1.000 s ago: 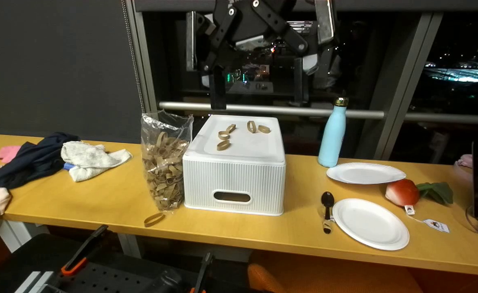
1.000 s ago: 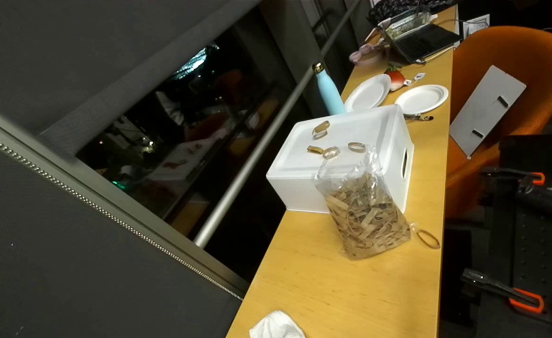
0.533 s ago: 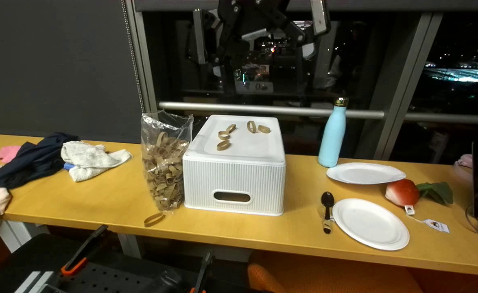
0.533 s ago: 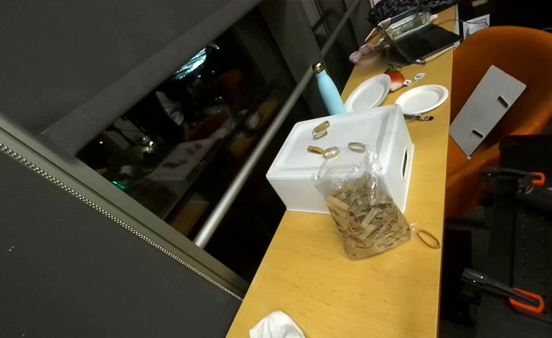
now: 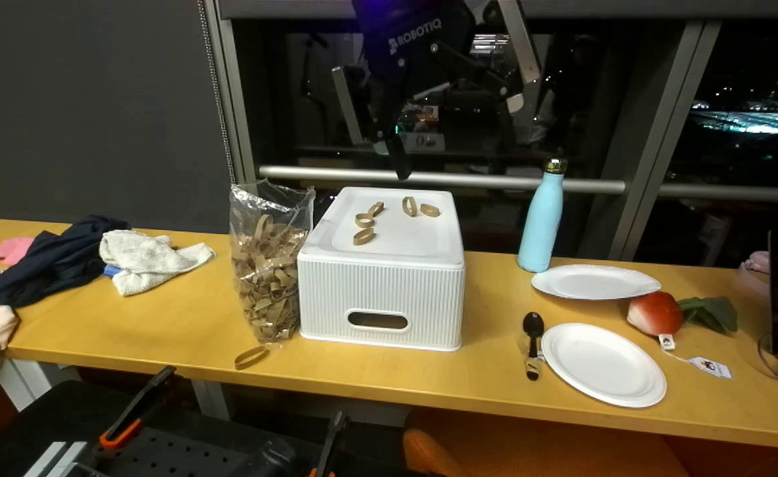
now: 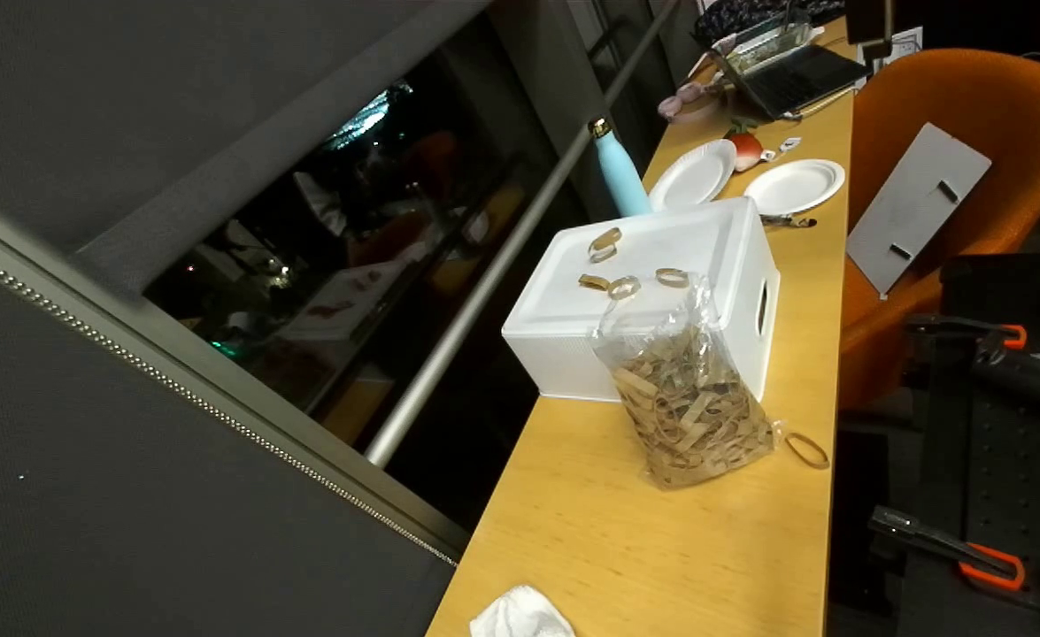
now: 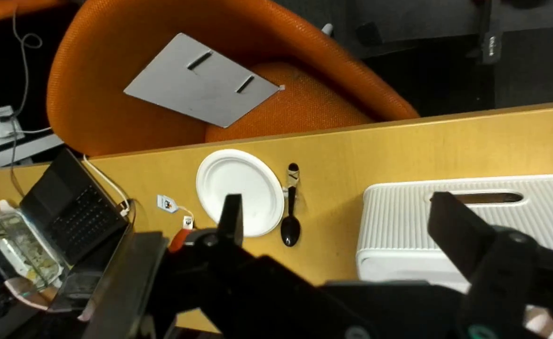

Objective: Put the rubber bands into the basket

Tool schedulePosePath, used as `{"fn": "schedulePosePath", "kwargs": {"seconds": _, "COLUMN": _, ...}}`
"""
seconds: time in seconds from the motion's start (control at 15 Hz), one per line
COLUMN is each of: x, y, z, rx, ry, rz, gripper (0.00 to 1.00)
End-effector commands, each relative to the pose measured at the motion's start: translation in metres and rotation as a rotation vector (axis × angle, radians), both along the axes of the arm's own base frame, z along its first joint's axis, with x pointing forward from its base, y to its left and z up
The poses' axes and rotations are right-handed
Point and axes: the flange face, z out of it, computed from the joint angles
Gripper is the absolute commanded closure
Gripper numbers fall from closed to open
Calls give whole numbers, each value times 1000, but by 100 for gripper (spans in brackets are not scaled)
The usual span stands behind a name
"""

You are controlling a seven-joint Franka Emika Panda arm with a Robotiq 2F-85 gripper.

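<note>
atop white box (image 5: 381, 298); rubber bands (image 5: 363, 236), lower than gripper (image 7: 336, 214) (well apart)

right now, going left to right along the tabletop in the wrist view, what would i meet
Open laptop, two small tags, white plate, black spoon, then the white box, which runs out of the picture on the right.

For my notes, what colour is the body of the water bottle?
The bottle's body is light blue; it shows best in an exterior view.
</note>
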Motion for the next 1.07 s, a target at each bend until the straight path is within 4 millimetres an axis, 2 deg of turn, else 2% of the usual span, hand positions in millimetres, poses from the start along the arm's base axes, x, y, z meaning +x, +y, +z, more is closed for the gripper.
{"fn": "schedulePosePath", "kwargs": {"seconds": 0.0, "x": 6, "y": -25, "z": 7, "rx": -44, "ry": -64, "rz": 41, "gripper": 0}}
{"fn": "schedulePosePath", "kwargs": {"seconds": 0.2, "x": 25, "y": -50, "z": 14, "rx": -49, "ry": -115, "rz": 72, "gripper": 0}}
{"fn": "schedulePosePath", "kwargs": {"seconds": 0.47, "x": 81, "y": -94, "z": 21, "rx": 1, "ry": -179, "rz": 143, "gripper": 0}}
{"fn": "schedulePosePath", "kwargs": {"seconds": 0.6, "x": 112, "y": -104, "z": 17, "rx": 80, "ry": -210, "rz": 185, "gripper": 0}}
{"fn": "schedulePosePath", "kwargs": {"seconds": 0.8, "x": 159, "y": -99, "z": 5, "rx": 209, "ry": -214, "rz": 255, "gripper": 0}}
{"fn": "schedulePosePath", "kwargs": {"seconds": 1.0, "x": 202, "y": -86, "z": -7, "rx": 284, "ry": -169, "rz": 293, "gripper": 0}}
